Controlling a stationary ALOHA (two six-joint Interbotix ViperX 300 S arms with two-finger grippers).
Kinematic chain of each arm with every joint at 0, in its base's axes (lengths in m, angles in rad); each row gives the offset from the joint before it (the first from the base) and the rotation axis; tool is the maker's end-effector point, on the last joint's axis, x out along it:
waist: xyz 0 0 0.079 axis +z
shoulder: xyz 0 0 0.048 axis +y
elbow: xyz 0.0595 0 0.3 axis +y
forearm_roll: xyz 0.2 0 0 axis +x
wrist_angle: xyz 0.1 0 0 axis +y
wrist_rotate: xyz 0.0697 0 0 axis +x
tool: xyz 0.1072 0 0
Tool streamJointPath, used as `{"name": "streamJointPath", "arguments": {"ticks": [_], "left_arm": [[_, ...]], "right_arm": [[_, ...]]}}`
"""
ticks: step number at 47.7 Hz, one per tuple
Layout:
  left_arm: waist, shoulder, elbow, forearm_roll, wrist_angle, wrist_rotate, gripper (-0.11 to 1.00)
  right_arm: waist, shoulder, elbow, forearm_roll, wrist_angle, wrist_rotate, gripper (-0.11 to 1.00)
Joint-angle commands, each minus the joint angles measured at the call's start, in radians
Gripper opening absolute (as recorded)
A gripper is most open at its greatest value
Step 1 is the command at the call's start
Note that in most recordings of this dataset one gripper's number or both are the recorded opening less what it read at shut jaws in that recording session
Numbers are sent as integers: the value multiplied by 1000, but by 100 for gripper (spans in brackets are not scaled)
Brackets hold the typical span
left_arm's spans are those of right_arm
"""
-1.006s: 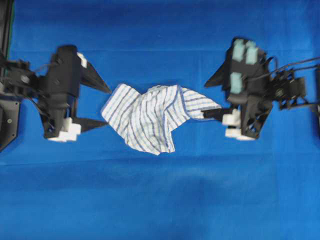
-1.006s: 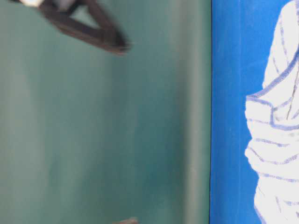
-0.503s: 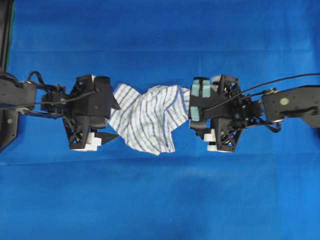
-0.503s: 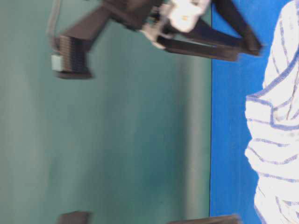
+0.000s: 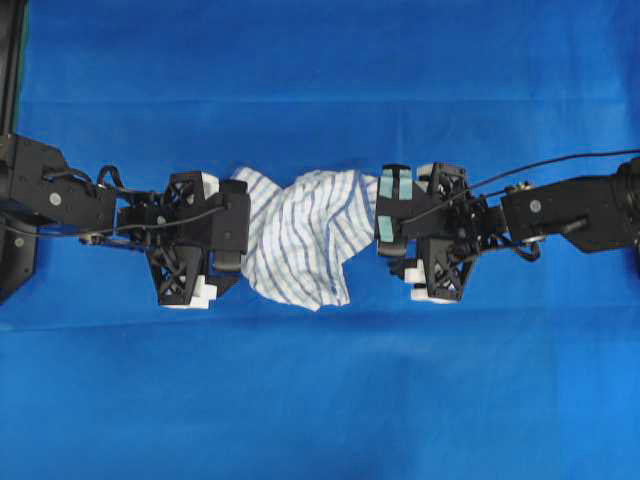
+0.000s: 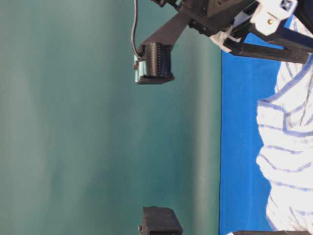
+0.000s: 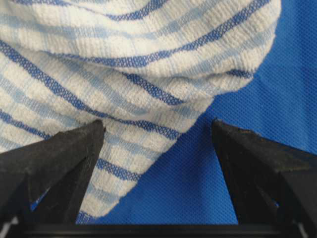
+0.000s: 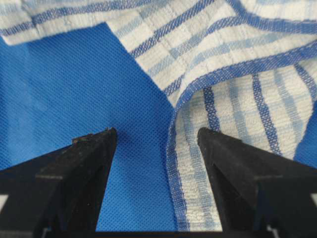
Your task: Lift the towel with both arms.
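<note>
The towel (image 5: 300, 235), white with blue and grey check stripes, lies crumpled on the blue table cover. My left gripper (image 5: 236, 240) is at its left end, the fingertips hidden under the wrist in the overhead view. In the left wrist view the left gripper (image 7: 158, 124) is open, with a corner of the towel (image 7: 124, 59) lying between the jaws beside the left finger. My right gripper (image 5: 384, 232), with teal patches, is at the towel's right end. It stands open (image 8: 156, 130), and the blue-hemmed edge of the towel (image 8: 237, 99) lies between the jaws by the right finger.
The blue table cover (image 5: 320, 400) stretches all round the towel. A black frame (image 5: 10, 60) stands at the far left edge. Cables (image 5: 560, 165) run along the right arm. The table-level view shows a green backdrop (image 6: 98, 147) behind the towel (image 6: 288, 161).
Both arms have come down onto the towel's two ends. The jaws stay open and now straddle the cloth edges. The towel has not moved.
</note>
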Motion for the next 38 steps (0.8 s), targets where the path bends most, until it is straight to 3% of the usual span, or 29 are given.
{"name": "streamJointPath", "arguments": {"ticks": [1, 7, 11, 14, 19, 20, 26, 38], "left_arm": [[-2, -8, -14, 0, -8, -2, 93], [0, -6, -15, 0, -6, -2, 92], [5, -6, -17, -2, 0, -2, 85], [5, -6, -14, 0, 0, 0, 72], [5, -9, -12, -2, 2, 6, 39], [6, -9, -14, 0, 2, 6, 34], [6, -17, -17, 0, 3, 9, 4], [6, -130, -43, -2, 66, 0, 3]], "right_arm": [[-5, -9, -6, -2, -9, 2, 67], [-11, -9, -6, -3, -14, -2, 63], [-21, -9, -9, -3, -17, -2, 53], [-29, -9, -9, -3, -17, -2, 36], [-38, -9, -11, -3, -14, -2, 3], [-37, -9, -11, -3, -14, -2, 1], [-37, -14, -14, -3, -12, -2, 1], [-37, -100, -34, 0, 25, 2, 1]]}}
